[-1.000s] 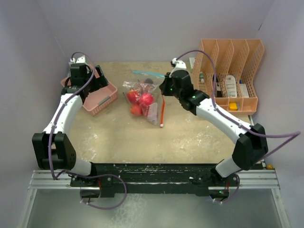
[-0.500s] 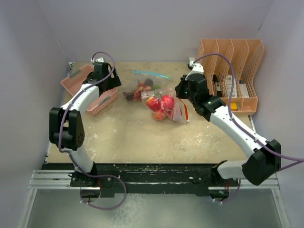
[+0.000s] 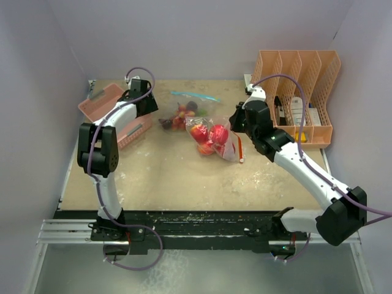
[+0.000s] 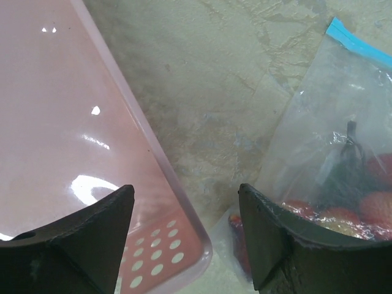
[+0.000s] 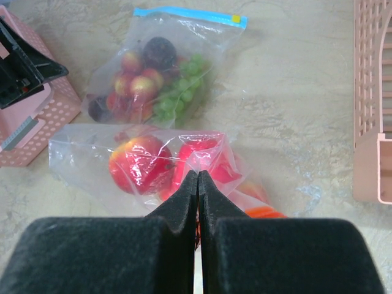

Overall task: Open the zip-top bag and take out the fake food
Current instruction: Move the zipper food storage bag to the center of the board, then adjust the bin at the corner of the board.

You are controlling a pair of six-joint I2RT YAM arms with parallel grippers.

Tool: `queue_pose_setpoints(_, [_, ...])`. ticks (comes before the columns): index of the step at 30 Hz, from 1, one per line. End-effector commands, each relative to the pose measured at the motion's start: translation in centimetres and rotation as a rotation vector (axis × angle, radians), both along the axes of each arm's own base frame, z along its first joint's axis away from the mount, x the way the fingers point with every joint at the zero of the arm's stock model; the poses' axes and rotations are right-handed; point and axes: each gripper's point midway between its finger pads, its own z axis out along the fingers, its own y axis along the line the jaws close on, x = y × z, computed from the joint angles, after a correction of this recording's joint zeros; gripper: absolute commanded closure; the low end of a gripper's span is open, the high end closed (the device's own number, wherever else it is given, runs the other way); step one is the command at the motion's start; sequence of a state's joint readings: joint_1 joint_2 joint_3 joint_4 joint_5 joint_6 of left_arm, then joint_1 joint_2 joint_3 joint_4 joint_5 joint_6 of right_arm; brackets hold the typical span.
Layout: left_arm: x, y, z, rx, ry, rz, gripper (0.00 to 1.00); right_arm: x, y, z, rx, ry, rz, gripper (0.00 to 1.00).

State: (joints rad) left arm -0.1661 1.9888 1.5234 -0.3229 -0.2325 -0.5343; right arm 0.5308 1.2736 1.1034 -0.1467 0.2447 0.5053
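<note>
- The front bag (image 5: 86, 153): clear and crumpled, hanging above the table, its plastic gathered at the closed tips of my right pincer (image 5: 198, 174). Its orange zip strip (image 5: 264, 213) is at my right.
- Inside it: a red-yellow apple (image 5: 139, 164) and more red pieces.
- The back bag (image 5: 202, 37): clear, blue-topped, flat, just behind. It holds peachy fruits, a dark plum (image 5: 159, 52) and green grapes (image 5: 179, 98).

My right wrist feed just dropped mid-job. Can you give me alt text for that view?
The right gripper, jaws shut, appears to pinch the film of a clear zip-top bag of red toy fruit. Beyond it lies a second bag with a blue zip strip, holding grapes and small fruit. A pink basket sits at left and a peach rack at right.
</note>
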Motion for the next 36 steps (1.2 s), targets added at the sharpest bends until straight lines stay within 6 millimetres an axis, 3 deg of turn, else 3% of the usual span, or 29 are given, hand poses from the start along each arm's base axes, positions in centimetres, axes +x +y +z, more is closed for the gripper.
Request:
queue_pose_setpoints(1, [1.9,-0.1,1.9,0.025,-0.056,-0.007,0.30,-0.5,-0.4,0.2,0.005,-0.018,-0.004,1.00])
queue_pose_setpoints(7, [0.9,-0.4,1.5,0.035,-0.047,-0.067,0.62,-0.6,-0.2,-0.6,0.011,-0.008,0.001,1.00])
queue_pose_setpoints(21, [-2.1,0.5,3.3,0.121,-0.032,-0.160,0.97,-0.6,0.9,-2.0,0.042,0.018,0.038,1.00])
queue_pose_setpoints(30, [-3.4,3.1,1.2,0.111,0.042,-0.191,1.00,-0.5,1.7,-1.8,0.076,0.016,0.060,1.00])
queue_pose_setpoints(36, [-4.5,6.3,0.0,0.105,0.084,-0.129,1.00,-0.3,1.9,-2.5,0.072,0.032,0.069,1.00])
